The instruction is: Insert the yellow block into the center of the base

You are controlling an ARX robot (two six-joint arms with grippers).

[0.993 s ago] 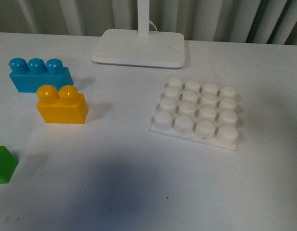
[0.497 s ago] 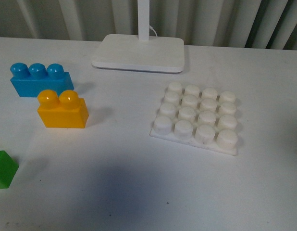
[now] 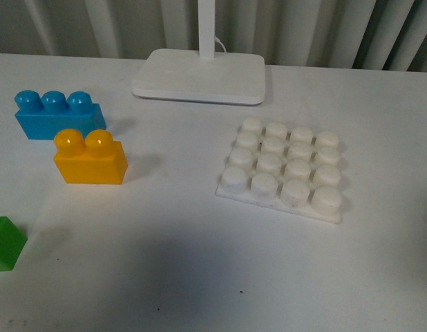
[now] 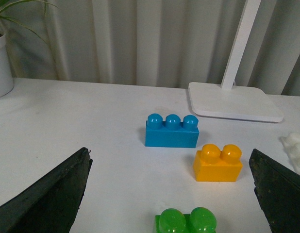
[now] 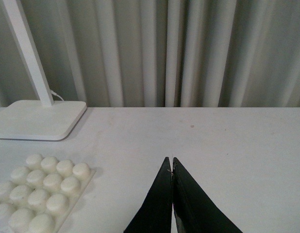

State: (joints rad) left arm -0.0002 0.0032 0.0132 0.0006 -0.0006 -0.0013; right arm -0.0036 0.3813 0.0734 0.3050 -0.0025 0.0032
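The yellow block point(image 3: 90, 158) stands upright on the white table at the left, just in front of the blue brick point(image 3: 57, 114). It also shows in the left wrist view point(image 4: 218, 162). The base point(image 3: 283, 169), a white plate with a 4x4 grid of studs, lies right of centre with nothing on it; it also shows in the right wrist view point(image 5: 41, 189). My left gripper point(image 4: 170, 170) is open and empty, its fingers wide apart, short of the yellow block. My right gripper point(image 5: 171, 162) is shut and empty, to the right of the base. Neither gripper shows in the front view.
A green block point(image 3: 5, 242) sits at the table's left front edge, also in the left wrist view point(image 4: 186, 222). A white lamp stand point(image 3: 200, 75) stands at the back centre. Curtains hang behind the table. A plant pot point(image 4: 2, 63) is far left.
The front view shifted slightly between the earliest frame and now, so everything sits a little lower in the picture. No object has moved on the table.
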